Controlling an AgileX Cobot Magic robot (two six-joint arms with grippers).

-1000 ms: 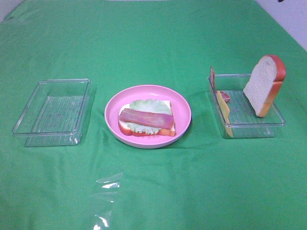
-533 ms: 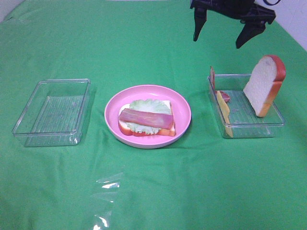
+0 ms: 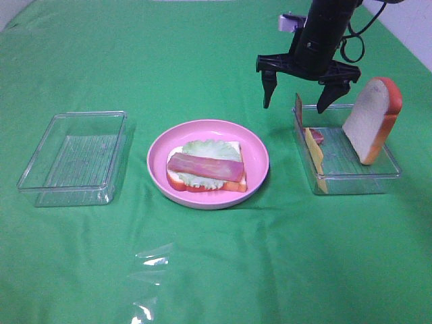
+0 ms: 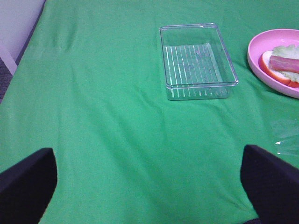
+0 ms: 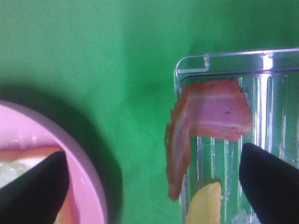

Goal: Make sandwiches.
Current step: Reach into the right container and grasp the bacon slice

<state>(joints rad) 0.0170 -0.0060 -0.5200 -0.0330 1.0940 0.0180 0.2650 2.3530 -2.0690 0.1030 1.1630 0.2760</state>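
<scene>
- R gripper (image 3: 295, 102): jaws spread wide, nothing btwn them, tips pointing down. Hovers over the 11 o'clock corner of R tray (image 3: 351, 177), approx 1 o'clock from pink plate (image 3: 259, 146).
- Bacon strip (image 5: 210, 112) hangs over the wall at that tray corner. It sits btwn the two fingertips in the wrist view, untouched.
- L gripper (image 4: 149, 191): also spread wide, holds nothing, above green cloth (image 4: 103, 116), well apart from L tray (image 4: 201, 85).
- Half-built sandwich (image 3: 206, 170) lies on the plate: bread at bottom, lettuce, then bacon on top.
- R tray at 3 o'clock from plate. Bread slice (image 3: 370, 121) stands tilted at its 3 o'clock side; cheese slice (image 3: 314, 155) on edge along its 9 o'clock wall.
- L tray at 9 o'clock from plate.
- Clear plastic scrap (image 3: 152, 260) on cloth, approx 7 o'clock from plate.
</scene>
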